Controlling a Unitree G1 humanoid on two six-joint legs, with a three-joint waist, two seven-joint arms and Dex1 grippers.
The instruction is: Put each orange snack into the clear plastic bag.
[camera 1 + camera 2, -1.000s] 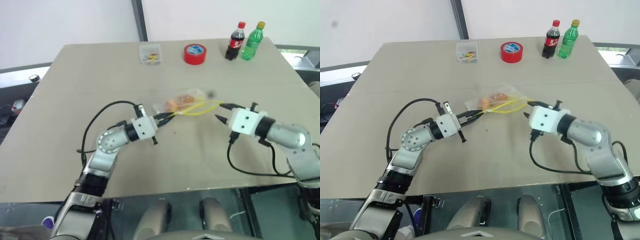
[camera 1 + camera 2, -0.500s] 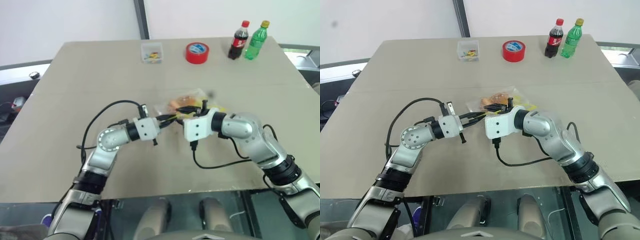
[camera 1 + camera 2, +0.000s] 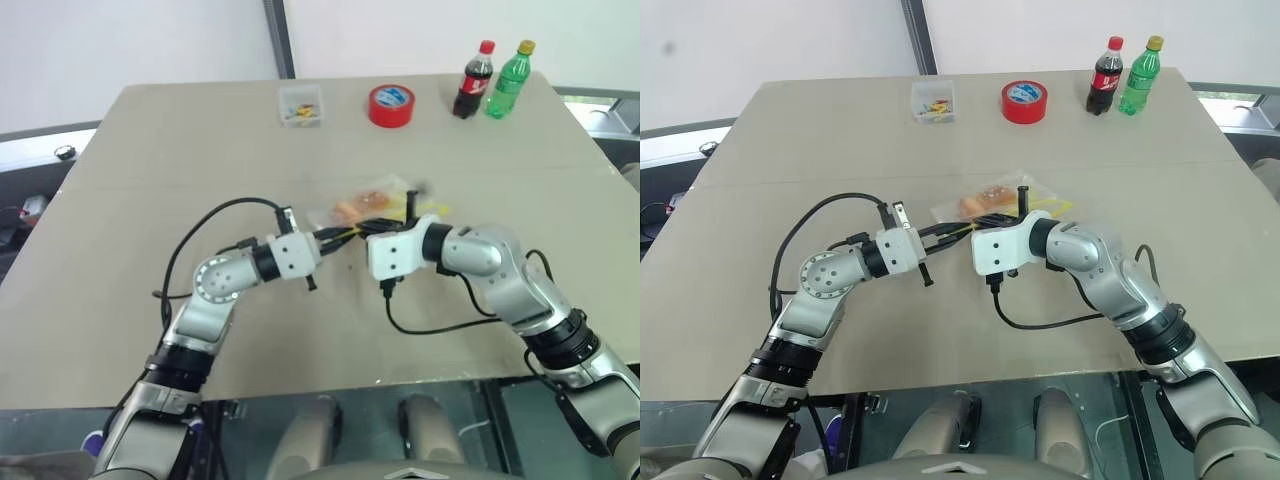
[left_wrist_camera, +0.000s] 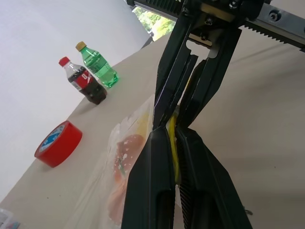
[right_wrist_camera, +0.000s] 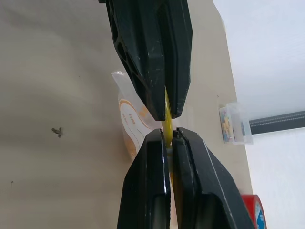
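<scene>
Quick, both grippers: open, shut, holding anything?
Left gripper: shut on the clear plastic bag's yellow strip.
Right gripper: shut on the same strip.

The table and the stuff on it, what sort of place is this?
Probably a robot test room, not a home: a plain table with odd props, a red tape roll and two drink bottles, against bare white walls.

clear plastic bag [image 3: 992, 200] partly hidden behind right pincer [image 3: 992, 218], small clear box [image 3: 933, 101] contents too small to tell

Silver arms [image 3: 215, 290], white wrist blocks [image 3: 397, 253] (black cables looping), black fingers [image 4: 152, 186].
</scene>
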